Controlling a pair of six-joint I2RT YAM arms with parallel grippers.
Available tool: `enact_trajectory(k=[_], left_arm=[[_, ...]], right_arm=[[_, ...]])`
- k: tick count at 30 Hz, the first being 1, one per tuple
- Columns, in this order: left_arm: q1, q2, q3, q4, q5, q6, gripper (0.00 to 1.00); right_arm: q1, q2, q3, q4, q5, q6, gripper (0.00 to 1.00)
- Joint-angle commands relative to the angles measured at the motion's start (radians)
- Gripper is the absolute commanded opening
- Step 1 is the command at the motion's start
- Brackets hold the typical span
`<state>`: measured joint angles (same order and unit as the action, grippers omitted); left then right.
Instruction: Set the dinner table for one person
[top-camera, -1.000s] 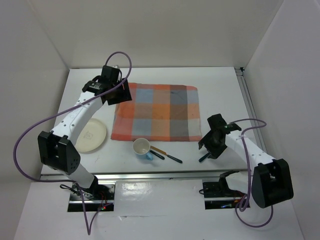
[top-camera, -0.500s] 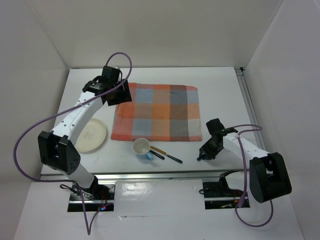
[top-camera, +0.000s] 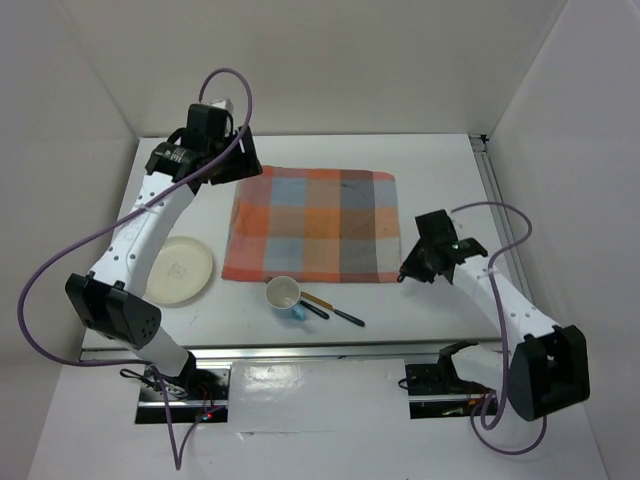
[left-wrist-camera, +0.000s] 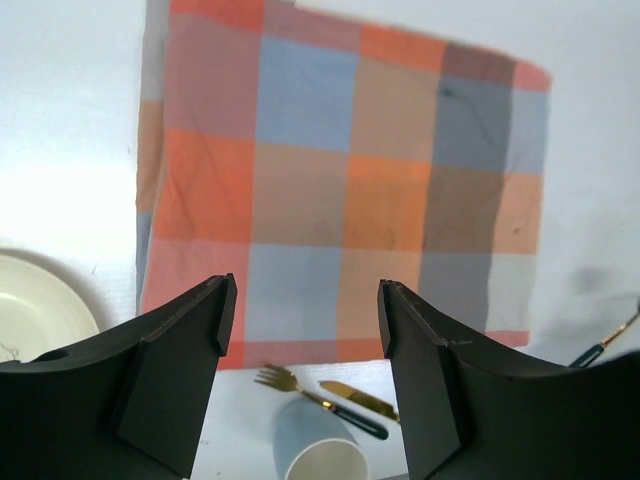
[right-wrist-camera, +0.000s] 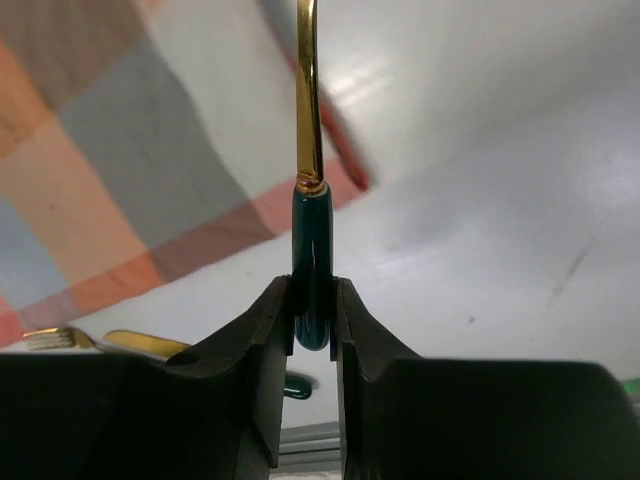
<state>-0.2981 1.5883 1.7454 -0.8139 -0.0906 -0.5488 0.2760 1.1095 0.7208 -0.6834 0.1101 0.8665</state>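
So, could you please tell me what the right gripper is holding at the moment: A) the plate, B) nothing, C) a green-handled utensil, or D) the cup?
C: the right wrist view shows the right gripper closed on the dark green handle of a gold-stemmed utensil.

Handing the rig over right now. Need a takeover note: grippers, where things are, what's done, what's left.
Left gripper: open, empty, over the far left of the table.
Right gripper: shut on the green handle of a gold utensil, by the near right corner of the checked mat; its head is out of view.
The plate sits left of the mat; cup, fork and knife lie off its near edge.
Done: mat spread flat, nothing on it.
Left: likely plate, cup and all cutlery.
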Motion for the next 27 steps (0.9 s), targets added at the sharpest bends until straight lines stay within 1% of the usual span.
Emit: enact_trajectory(k=[1, 2, 3, 4, 5, 6, 7, 8, 11, 12, 15, 18, 19, 22, 23, 27], left_arm=[[-0.004, -0.001, 0.068, -0.018, 0.012, 0.035, 0.76], [-0.004, -0.001, 0.068, -0.027, 0.023, 0.035, 0.76], [-0.004, -0.001, 0.068, -0.027, 0.037, 0.035, 0.76], [0.005, -0.001, 0.078, -0.027, 0.037, 0.035, 0.76], [0.005, -0.001, 0.078, -0.04, 0.06, 0.035, 0.76], [0.005, -0.001, 0.078, -0.041, 0.06, 0.035, 0.76], [0.005, -0.001, 0.078, -0.041, 0.077, 0.035, 0.76], [0.005, -0.001, 0.078, -0.05, 0.09, 0.035, 0.76], [0.005, -0.001, 0.069, -0.05, 0.103, 0.035, 0.76], [0.014, -0.001, 0.069, -0.05, 0.115, 0.035, 0.76], [0.014, -0.01, 0.06, -0.05, 0.124, 0.035, 0.76], [0.014, -0.01, 0.06, -0.06, 0.124, 0.044, 0.76], [0.023, -0.01, 0.06, -0.06, 0.155, 0.068, 0.76], [0.024, -0.01, 0.051, -0.06, 0.187, 0.079, 0.76], [0.024, -0.01, 0.051, -0.06, 0.187, 0.079, 0.76], [0.024, -0.001, 0.06, -0.071, 0.187, 0.079, 0.76]], right_arm=[[0.018, 0.123, 0.182, 0.104, -0.024, -0.214, 0.0], [0.019, 0.219, 0.212, 0.125, -0.024, -0.289, 0.0], [0.019, 0.264, 0.239, 0.143, -0.088, -0.334, 0.0], [0.019, 0.307, 0.297, 0.153, -0.11, -0.368, 0.0], [0.019, 0.387, 0.355, 0.153, -0.14, -0.421, 0.0], [0.019, 0.426, 0.356, 0.153, -0.141, -0.444, 0.0], [0.019, 0.461, 0.415, 0.153, -0.141, -0.457, 0.0], [0.019, 0.522, 0.44, 0.153, -0.15, -0.477, 0.0], [0.028, 0.631, 0.538, 0.107, -0.15, -0.526, 0.0], [0.028, 0.653, 0.558, 0.098, -0.127, -0.526, 0.0], [0.028, 0.711, 0.591, 0.097, -0.148, -0.549, 0.0], [0.028, 0.742, 0.591, 0.123, -0.171, -0.549, 0.0], [0.028, 0.742, 0.591, 0.124, -0.187, -0.563, 0.0], [0.028, 0.751, 0.569, 0.159, -0.202, -0.572, 0.01], [0.028, 0.762, 0.557, 0.159, -0.202, -0.572, 0.02], [0.028, 0.785, 0.557, 0.159, -0.202, -0.56, 0.04]])
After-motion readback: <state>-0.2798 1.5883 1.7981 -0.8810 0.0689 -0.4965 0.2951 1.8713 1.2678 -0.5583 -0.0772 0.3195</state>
